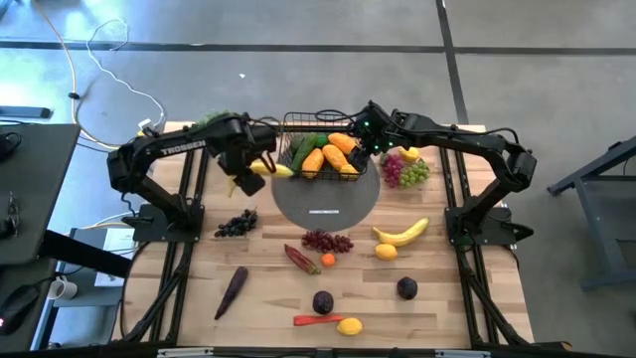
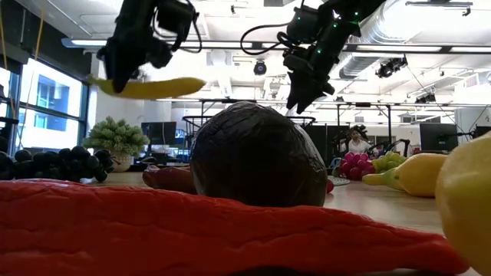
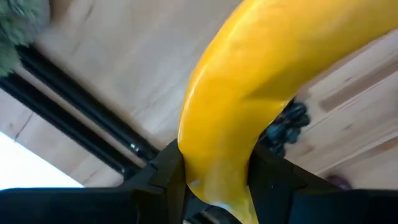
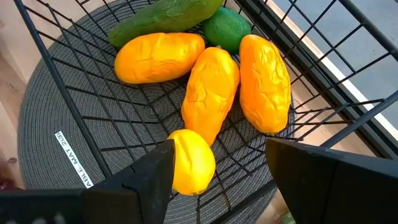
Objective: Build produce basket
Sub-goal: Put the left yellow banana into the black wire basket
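The basket (image 1: 320,149) held three orange fruits, a cucumber and a lemon (image 4: 191,160), leaving bare mesh at one side. The right gripper (image 1: 379,136) hung over its rim. The left gripper (image 1: 250,164) with its banana (image 1: 270,168) stood beside the opposite wall.

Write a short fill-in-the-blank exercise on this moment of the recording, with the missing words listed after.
1. The left end effector is shut on a yellow ____.
2. The right end effector hangs open over the black wire ____.
3. The basket stands on a flat grey round ____.
4. Three orange fruits lie in the basket next to a long green ____.

Missing words: banana; basket; mat; cucumber
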Robot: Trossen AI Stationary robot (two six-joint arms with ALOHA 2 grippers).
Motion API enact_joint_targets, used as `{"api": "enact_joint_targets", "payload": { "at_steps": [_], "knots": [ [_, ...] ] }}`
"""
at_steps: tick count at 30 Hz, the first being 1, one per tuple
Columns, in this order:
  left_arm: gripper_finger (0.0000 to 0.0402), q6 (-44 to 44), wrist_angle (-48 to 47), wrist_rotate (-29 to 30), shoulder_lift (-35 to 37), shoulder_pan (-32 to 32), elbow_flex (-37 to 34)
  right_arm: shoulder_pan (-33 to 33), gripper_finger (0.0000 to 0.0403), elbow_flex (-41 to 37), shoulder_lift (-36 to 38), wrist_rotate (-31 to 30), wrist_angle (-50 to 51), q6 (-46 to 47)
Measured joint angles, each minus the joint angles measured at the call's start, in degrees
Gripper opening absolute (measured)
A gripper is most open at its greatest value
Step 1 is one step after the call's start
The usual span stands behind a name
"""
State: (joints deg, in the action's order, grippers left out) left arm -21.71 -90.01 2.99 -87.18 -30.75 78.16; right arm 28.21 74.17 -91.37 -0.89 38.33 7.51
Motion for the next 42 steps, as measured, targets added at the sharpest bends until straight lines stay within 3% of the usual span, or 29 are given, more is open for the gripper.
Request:
{"api": "enact_joint_targets", "payload": {
  "at_steps": [16, 26, 32, 42],
  "knots": [
    [0.0126, 0.1, 3.4, 7.8, 0.0, -1.9, 11.0, 0.0, 0.0232, 0.0, 0.0, 0.0, 0.0, 1.6],
    [0.0126, 12.9, 14.1, 17.6, 0.0, -3.4, 11.5, 0.0, 0.0232, 0.0, 0.0, 1.3, -0.3, 5.2],
    [0.0126, 25.9, 15.0, 21.3, 0.0, -3.1, 11.5, 0.0, 0.0232, 0.0, 0.0, 7.9, -2.8, 10.8],
    [0.0126, 44.0, 17.6, 25.2, 0.0, 2.7, 11.5, 0.0, 0.0232, 0.0, 0.0, 25.3, -14.4, 22.0]
  ]
}}
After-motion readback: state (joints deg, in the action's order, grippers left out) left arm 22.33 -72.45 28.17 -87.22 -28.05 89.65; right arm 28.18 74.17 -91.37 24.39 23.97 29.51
